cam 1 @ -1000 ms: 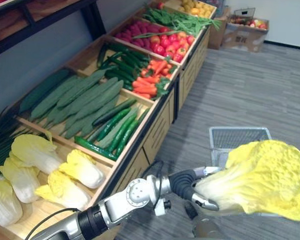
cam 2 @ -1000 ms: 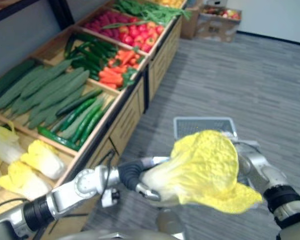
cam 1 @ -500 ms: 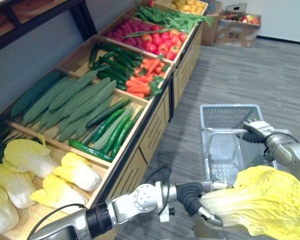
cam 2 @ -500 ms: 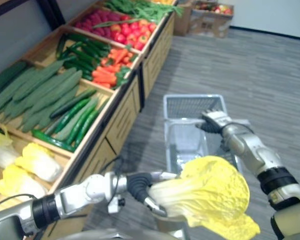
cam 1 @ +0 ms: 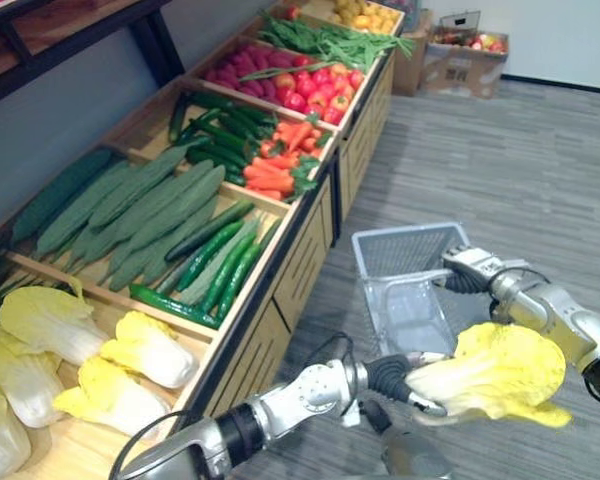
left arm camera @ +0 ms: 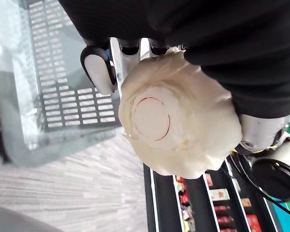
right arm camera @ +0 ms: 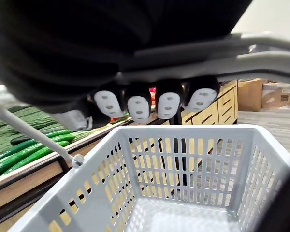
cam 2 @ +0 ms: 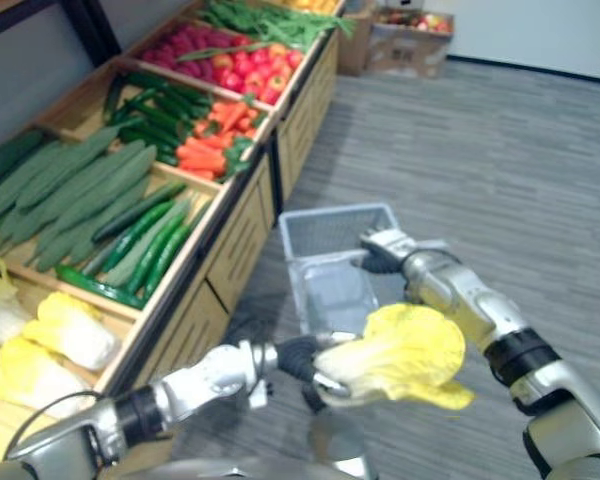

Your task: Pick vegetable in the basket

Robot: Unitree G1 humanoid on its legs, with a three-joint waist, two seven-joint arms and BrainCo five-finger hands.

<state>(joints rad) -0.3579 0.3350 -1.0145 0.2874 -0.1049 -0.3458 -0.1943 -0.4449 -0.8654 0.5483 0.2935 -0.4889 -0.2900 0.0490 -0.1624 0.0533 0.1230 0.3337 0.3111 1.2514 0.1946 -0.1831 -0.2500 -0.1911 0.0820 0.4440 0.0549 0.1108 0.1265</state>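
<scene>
A pale yellow cabbage [cam 1: 500, 372] is held in the air at the near side of the basket [cam 1: 400, 252], not inside it. It is clamped in the left hand [cam 1: 412, 388], whose fingers [left arm camera: 99, 70] and thumb are curled round the white stem end. The round cut base is turned toward the wrist, and the leafy top points away from the hand. In the left wrist view the grey slotted bottom of the basket is seen just past the stem end.

The basket is carried by the right hand [cam 1: 472, 268]. Its fingers [right arm camera: 168, 104] are wrapped round the metal handle [right arm camera: 208, 53] above the rim.

To the left of the basket a wooden stand [cam 1: 300, 270] is seen. More cabbages [cam 1: 150, 350] are laid in its nearest bin, then cucumbers [cam 1: 150, 205], then carrots [cam 1: 280, 165]. Well beyond the basket a cardboard box [cam 1: 465, 62] is set on the floor.
</scene>
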